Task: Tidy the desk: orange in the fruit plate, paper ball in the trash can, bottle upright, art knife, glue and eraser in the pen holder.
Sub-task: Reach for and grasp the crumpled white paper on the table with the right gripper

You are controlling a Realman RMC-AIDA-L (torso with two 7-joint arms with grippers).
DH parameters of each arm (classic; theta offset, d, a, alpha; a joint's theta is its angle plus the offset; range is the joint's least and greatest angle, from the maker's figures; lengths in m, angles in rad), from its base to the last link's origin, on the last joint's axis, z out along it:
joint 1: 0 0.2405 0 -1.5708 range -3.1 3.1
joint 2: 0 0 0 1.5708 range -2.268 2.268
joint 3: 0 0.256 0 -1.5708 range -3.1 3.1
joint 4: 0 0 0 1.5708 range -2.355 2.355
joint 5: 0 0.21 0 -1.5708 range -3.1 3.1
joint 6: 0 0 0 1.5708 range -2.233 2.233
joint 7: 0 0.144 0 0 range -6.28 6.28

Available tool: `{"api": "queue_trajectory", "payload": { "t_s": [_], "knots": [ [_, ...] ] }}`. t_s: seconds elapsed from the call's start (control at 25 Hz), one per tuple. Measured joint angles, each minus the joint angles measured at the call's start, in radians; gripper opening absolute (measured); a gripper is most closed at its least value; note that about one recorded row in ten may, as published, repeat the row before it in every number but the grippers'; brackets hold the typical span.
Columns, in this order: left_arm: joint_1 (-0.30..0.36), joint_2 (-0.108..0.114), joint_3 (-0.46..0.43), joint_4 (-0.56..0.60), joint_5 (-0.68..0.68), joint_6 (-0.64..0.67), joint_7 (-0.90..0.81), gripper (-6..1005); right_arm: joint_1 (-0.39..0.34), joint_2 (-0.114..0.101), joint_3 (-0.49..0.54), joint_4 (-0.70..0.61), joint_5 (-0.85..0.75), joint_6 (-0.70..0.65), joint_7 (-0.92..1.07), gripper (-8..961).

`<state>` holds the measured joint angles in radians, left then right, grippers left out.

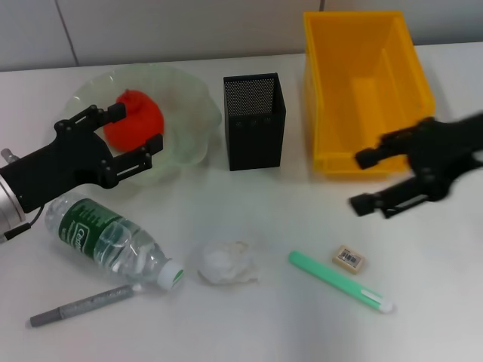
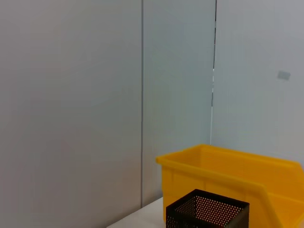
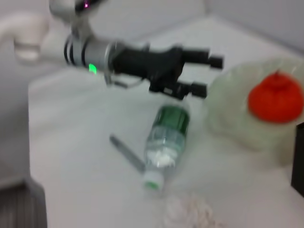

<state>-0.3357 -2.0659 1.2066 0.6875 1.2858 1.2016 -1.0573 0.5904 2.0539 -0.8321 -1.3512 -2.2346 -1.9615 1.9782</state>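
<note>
Jaws apart on both grippers, neither holding anything.
Left gripper [image 1: 121, 139] hovers at the plate [image 1: 189, 113] near the back left, orange [image 1: 136, 121] inside. Right gripper [image 1: 362, 181] is by the yellow bin [image 1: 332, 113], back right. Bottle [image 1: 109, 240] lies on its side front left; paper ball [image 1: 228, 263], knife [image 1: 83, 305], glue [image 1: 339, 280] and eraser [image 1: 349, 258] along the front edge. Pen holder [image 1: 253, 121] mid-back.

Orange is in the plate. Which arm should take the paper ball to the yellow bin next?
Probably right: the right gripper, open, hangs beside the yellow bin. The left gripper is open over the fruit plate.
</note>
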Motion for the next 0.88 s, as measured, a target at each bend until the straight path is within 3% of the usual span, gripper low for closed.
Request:
{"api": "queue_trajectory", "payload": {
  "t_s": [0.04,0.16,0.2,0.28,0.4,0.56,0.88],
  "knots": [
    [0.000,0.000,0.000,0.000,0.000,0.000,0.000,813,0.000,0.000,0.000,0.000,0.000,0.000,0.000,803],
    [0.000,-0.002,0.004,0.000,0.000,0.005,-0.003,812,0.113,0.007,-0.137,0.053,-0.109,0.048,0.090,801],
    [-0.003,-0.003,0.008,0.000,0.000,0.007,-0.004,812,0.175,0.019,-0.220,0.098,-0.174,0.089,0.131,800],
    [-0.007,-0.003,0.010,0.000,-0.001,0.007,-0.004,812,0.196,0.023,-0.262,0.116,-0.195,0.114,0.151,799],
    [-0.011,-0.004,0.011,0.000,-0.001,0.008,-0.006,813,0.249,0.026,-0.440,0.183,-0.218,0.225,0.221,797],
    [-0.015,-0.005,0.011,0.000,-0.001,0.018,-0.007,813,0.268,0.029,-0.516,0.226,-0.204,0.289,0.252,794],
    [-0.019,-0.005,0.017,0.000,-0.002,0.022,-0.007,813,0.230,0.032,-0.653,0.272,-0.064,0.462,0.251,789]
  ]
}}
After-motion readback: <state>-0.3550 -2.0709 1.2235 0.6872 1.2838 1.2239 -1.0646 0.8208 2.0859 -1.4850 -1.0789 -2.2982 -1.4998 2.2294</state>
